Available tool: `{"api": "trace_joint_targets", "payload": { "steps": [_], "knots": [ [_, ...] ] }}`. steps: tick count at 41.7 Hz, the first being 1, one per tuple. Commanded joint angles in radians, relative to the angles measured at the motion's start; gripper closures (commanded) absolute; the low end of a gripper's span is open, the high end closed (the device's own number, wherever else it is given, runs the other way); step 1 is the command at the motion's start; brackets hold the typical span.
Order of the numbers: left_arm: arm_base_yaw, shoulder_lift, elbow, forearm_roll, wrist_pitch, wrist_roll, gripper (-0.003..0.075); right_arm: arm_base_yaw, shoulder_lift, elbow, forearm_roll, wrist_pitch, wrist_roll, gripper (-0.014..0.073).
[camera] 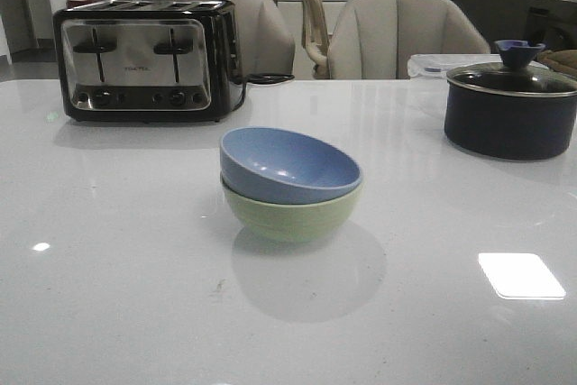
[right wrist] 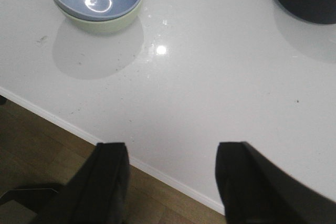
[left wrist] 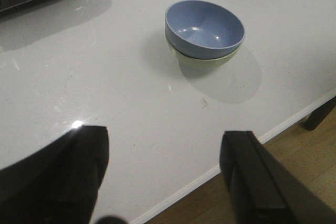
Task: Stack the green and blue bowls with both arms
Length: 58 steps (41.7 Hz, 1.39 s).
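Table point(camera: 108, 295): white glossy top, takes most of the front view. Strong glare patches, so prob. slick under a bowl foot.

Toaster point(camera: 149, 60): black/steel, back left, well apart from the bowls. Pot point(camera: 511, 105): dark, lidded, back right, also well apart. Neither in the way.

Bowls: mid-table, roughly centred btwn toaster and pot. Blue bowl point(camera: 288, 164) sits inside green bowl point(camera: 290, 209), tilted, with its rim riding higher on the toaster side and dipping toward the pot side. Not nested flush; green rim shows as a crescent under the blue. Stack looks done as far as the task goes, though seating is crooked.

Handling, my judgement: blue reads as glossy, both as stiff, ceramic-like or hard plastic, can't tell which. If ceramic, moderately heavy and chippable at the rim. Glossy finish may give the pads less friction. Best hold is a rim pinch, one finger inside the wall, one outside. For the blue bowl, take the raised side of the rim, where there is clearance above the green one. Pushing down on the high side could level it, but the pair may skate on the glossy top.

Left gripper point(left wrist: 165, 177): fingers spread wide, nothing btwn them, hanging over the near table edge, bowls well ahead of it.

Right gripper point(right wrist: 170, 182): also spread, empty, over the table edge w/ floor visible below. Bowls well apart from it, pot off to the other side.

Neither arm appears in the front view.
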State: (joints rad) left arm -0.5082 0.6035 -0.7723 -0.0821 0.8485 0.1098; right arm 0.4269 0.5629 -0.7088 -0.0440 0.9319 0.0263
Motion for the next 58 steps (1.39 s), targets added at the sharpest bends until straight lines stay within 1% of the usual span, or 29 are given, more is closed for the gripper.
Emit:
{"api": "trace_joint_targets", "payload": {
  "steps": [1,3,5,8,13,16,17,19,20,23,52,54,58],
  "knots": [
    [-0.006,0.000,-0.026,-0.004,-0.063,-0.004,0.0210,-0.004,-0.042,-0.005,-0.014,-0.095,0.003,0.0142],
    [-0.006,0.000,-0.026,-0.004,-0.063,-0.004,0.0219,-0.004,-0.051,-0.003,-0.014,-0.095,0.003,0.0183],
    [-0.006,0.000,-0.026,-0.004,-0.063,-0.004,0.0249,-0.004,-0.053,-0.002,-0.014,-0.093,0.003,0.0247],
    [-0.006,0.000,-0.026,-0.004,-0.063,-0.005,0.0320,-0.004,-0.051,-0.001,-0.014,-0.092,0.003,0.0347],
    [-0.006,0.000,-0.026,-0.004,-0.063,-0.009,0.0475,-0.004,-0.051,-0.001,-0.014,-0.092,0.003,0.0500],
    [-0.006,0.000,-0.026,-0.003,-0.063,-0.013,0.0560,-0.004,-0.051,-0.001,-0.014,-0.092,0.003,0.0564],
    [-0.006,0.000,-0.026,-0.001,-0.063,-0.018,0.0590,-0.004,-0.051,-0.001,-0.014,-0.092,0.003,0.0559],
    [-0.006,0.000,-0.026,0.023,-0.065,-0.056,0.0626,-0.004,-0.051,-0.001,-0.014,-0.092,0.003,0.0557],
    [-0.006,0.000,-0.026,0.039,-0.065,-0.088,0.0616,-0.004,-0.051,-0.001,-0.014,-0.092,0.003,0.0559],
    [-0.006,0.000,-0.026,0.097,-0.063,-0.146,0.0619,-0.004,-0.051,-0.001,-0.014,-0.092,0.003,0.0559],
    [-0.006,-0.011,-0.021,0.107,-0.070,-0.148,0.0619,-0.004,-0.051,-0.001,-0.014,-0.084,0.003,0.0559],
    [0.009,-0.026,-0.017,0.123,-0.070,-0.136,0.0619,-0.004,-0.051,-0.001,-0.014,-0.084,0.003,0.0559],
    [0.088,-0.073,0.025,0.123,-0.102,-0.131,0.0619,-0.004,-0.051,-0.001,-0.014,-0.084,0.003,0.0559]
  ]
}}
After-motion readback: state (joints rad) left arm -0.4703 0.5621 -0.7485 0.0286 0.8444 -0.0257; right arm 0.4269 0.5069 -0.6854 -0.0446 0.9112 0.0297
